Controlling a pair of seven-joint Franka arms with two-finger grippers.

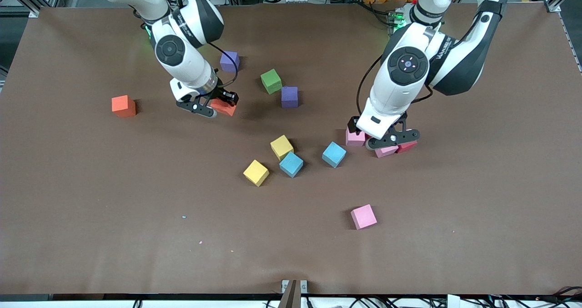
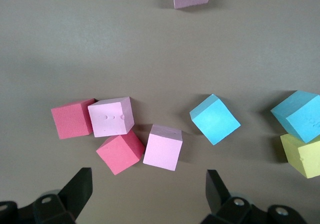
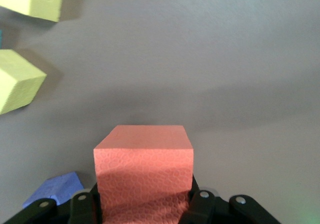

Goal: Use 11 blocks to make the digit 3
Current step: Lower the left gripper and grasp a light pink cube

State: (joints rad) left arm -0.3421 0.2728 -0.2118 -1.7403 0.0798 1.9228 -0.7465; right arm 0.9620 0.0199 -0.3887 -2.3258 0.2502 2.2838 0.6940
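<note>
My right gripper [image 1: 213, 104] is shut on an orange block [image 1: 223, 107] and holds it well above the table; the block fills the jaws in the right wrist view [image 3: 143, 169]. My left gripper [image 1: 392, 140] is open and empty, high over a loose cluster of two pink blocks [image 2: 111, 116] [image 2: 163, 146] and two red blocks [image 2: 73, 118] [image 2: 120, 151]. Its fingers [image 2: 80, 189] stand apart beside the cluster. Two yellow blocks [image 1: 281, 147] [image 1: 256, 172] and two light blue blocks [image 1: 291, 164] [image 1: 334, 154] lie mid-table. No digit shape shows.
A second orange block [image 1: 123, 106] lies toward the right arm's end. Two purple blocks [image 1: 229, 61] [image 1: 289, 97] and a green block [image 1: 271, 81] lie near the right gripper. A lone pink block [image 1: 363, 216] lies nearer the front camera.
</note>
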